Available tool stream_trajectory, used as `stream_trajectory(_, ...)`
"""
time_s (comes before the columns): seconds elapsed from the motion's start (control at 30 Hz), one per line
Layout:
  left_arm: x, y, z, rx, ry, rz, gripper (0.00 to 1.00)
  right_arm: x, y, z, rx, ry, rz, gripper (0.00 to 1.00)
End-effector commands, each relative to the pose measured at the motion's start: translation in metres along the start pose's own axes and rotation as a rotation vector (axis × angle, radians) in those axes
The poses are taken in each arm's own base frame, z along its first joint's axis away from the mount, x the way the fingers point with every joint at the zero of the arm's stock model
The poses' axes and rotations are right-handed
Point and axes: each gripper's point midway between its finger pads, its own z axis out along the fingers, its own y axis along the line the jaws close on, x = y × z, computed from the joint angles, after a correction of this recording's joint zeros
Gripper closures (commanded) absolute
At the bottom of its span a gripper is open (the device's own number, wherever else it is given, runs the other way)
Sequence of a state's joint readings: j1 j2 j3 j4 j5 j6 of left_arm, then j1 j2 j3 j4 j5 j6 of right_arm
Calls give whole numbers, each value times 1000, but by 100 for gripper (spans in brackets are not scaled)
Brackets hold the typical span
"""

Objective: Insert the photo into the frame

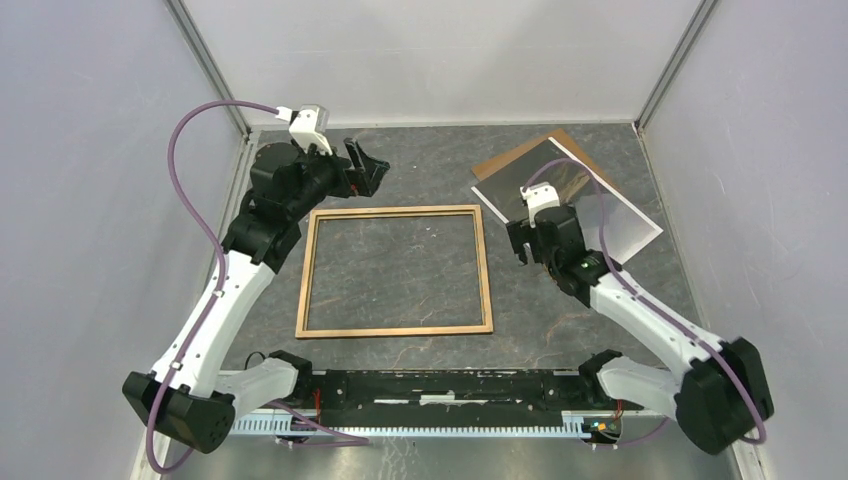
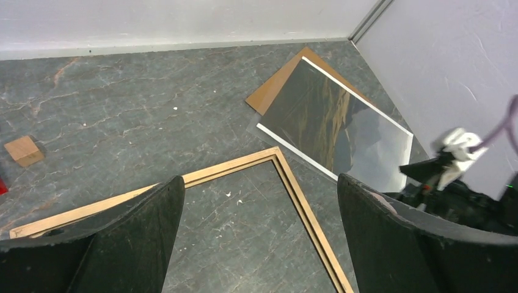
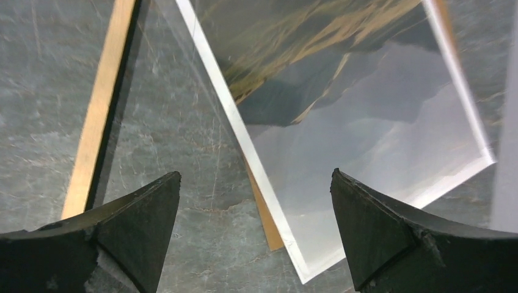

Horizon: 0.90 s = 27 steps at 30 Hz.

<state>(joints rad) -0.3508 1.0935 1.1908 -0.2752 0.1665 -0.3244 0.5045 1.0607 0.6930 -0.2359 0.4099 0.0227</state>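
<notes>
The frame (image 1: 395, 211) lies flat in the middle of the table, light wood side up, with nothing inside it; one corner (image 2: 287, 168) shows in the left wrist view and one rail (image 3: 98, 116) in the right wrist view. The photo (image 1: 600, 205) lies picture side up at the back right, its near part hidden under my right arm. It is also seen as the photo (image 2: 336, 125) and the photo (image 3: 366, 110). My left gripper (image 1: 368, 168) hangs open above the frame's far left corner, holding nothing (image 2: 259, 180). My right gripper (image 1: 530, 250) is open over the photo's near corner (image 3: 256, 174).
A brown cardboard board (image 1: 510, 158) lies under the photo, sticking out at its far left (image 2: 275, 88) and as a sliver (image 3: 266, 213). A small wooden block (image 2: 24, 151) sits on the table at the back left. Grey walls close off the back and sides.
</notes>
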Motion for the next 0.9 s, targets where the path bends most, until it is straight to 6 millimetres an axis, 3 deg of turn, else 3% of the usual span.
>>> stream_trajectory(0.0, -26, -21, -11, 71, -65, 18, 0, 24, 9, 24, -81, 61, 97, 2)
stream_trajectory(0.1, -25, -20, -10, 59, -65, 3, 0, 45, -3, 32, -157, 74, 303, 2)
stream_trajectory(0.27, -21, -23, -10, 48, -52, 8, 0, 80, -54, 30, -8, 125, 550, 2)
stream_trajectory(0.4, -15, -33, -9, 68, -30, 20, 0, 101, -92, 20, 66, 68, 769, 2)
stream_trajectory(0.53, -6, -46, -7, 96, -5, 32, 0, 119, -97, 16, 12, 60, 898, 3)
stream_trajectory(0.7, 8, -63, -3, 133, 27, 37, 0, 114, -112, 20, 11, 6, 946, 6)
stream_trajectory(0.87, 25, -89, -6, 169, 56, 75, 0, 101, -141, 20, 94, -36, 935, 9)
